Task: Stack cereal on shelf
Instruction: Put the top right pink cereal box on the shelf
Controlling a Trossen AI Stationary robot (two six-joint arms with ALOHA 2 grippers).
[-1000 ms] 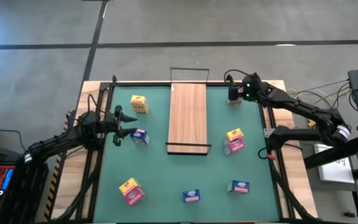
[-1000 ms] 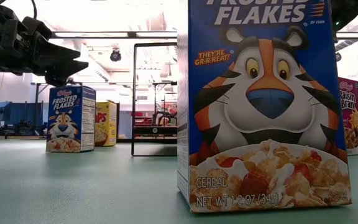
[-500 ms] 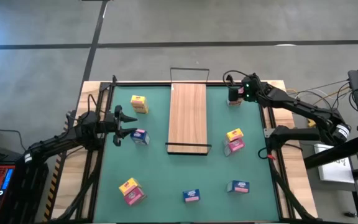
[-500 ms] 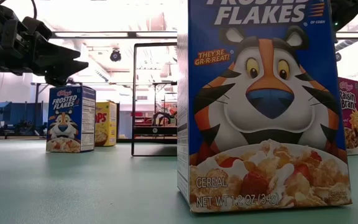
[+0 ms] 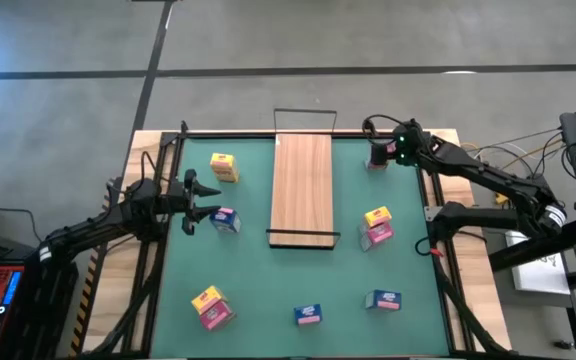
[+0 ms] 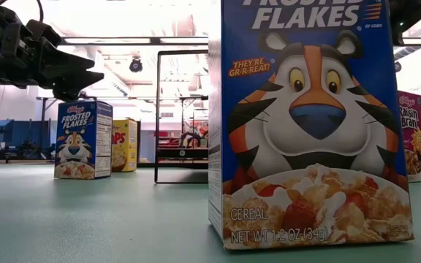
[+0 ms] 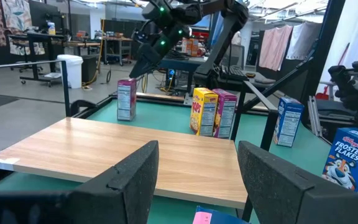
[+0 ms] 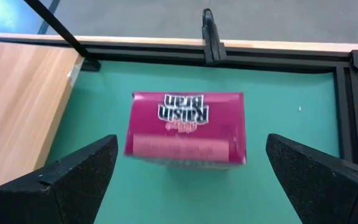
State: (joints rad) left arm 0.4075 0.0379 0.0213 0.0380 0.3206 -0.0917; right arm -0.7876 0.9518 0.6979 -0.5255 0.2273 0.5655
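**Right wrist view: gripper poised above a pink box at the table's far corner**

The right wrist view gives what the high view cannot: the pink Raisin Bran box (image 8: pixel 186 129) stands free on the green table (image 8: pixel 278 99), framed between the spread fingers (image 8: pixel 73 177) of the right gripper (image 8: pixel 188 180), neither finger touching it. From above, that box is almost hidden under the right gripper (image 5: pixel 380 152), near the far right corner, just beside the shelf (image 5: pixel 302 188).

The shelf lies bare along the table's middle. The other cereal boxes are scattered around it: a yellow one (image 5: pixel 224 167) and a blue one (image 5: pixel 226 220) to its left, a yellow-and-pink pair (image 5: pixel 376 226) to its right, and more along the near edge.

The left gripper (image 5: pixel 200 200) hovers at the left side, fingers apart, level and pointing toward the blue box. The left wrist view looks across the shelf (image 7: pixel 123 152) to the right arm reaching down.
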